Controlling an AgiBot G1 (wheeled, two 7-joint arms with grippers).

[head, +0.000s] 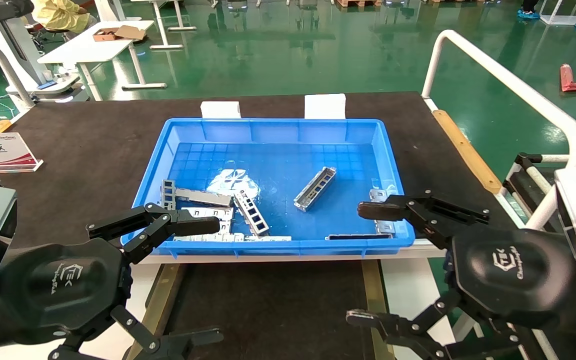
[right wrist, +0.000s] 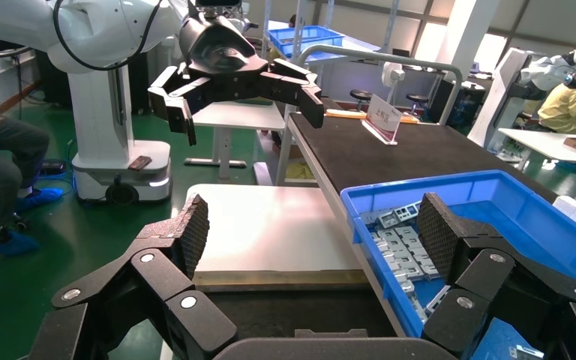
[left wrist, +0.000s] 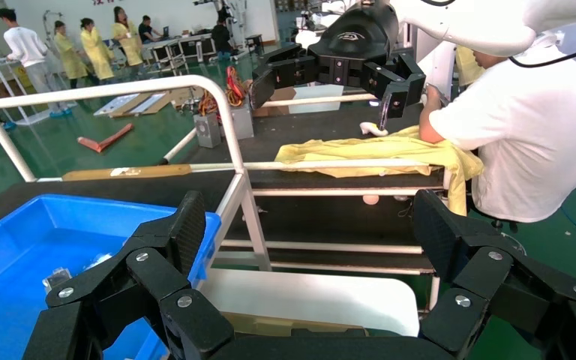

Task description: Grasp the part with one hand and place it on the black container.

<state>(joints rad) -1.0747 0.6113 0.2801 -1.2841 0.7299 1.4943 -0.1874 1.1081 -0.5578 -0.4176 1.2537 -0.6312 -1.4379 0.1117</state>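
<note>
Part (head: 315, 188), a slim grey metal channel strip with small cutouts, is lying diagonally on the floor of the blue crate (head: 278, 129), right of its middle and apart from the other metal pieces. The crate is sitting at the counter's (head: 88, 145) near edge. Below that edge, the black container (head: 268, 300) with olive-tan rails is lying flat between the 2 arms. The left pincer (head: 203, 280) is hovering by the crate's near-left corner, fingers spread wide and holding nothing. The right pincer (head: 363, 262) is hovering at the crate's near-right corner, also spread wide and holding nothing.
</note>
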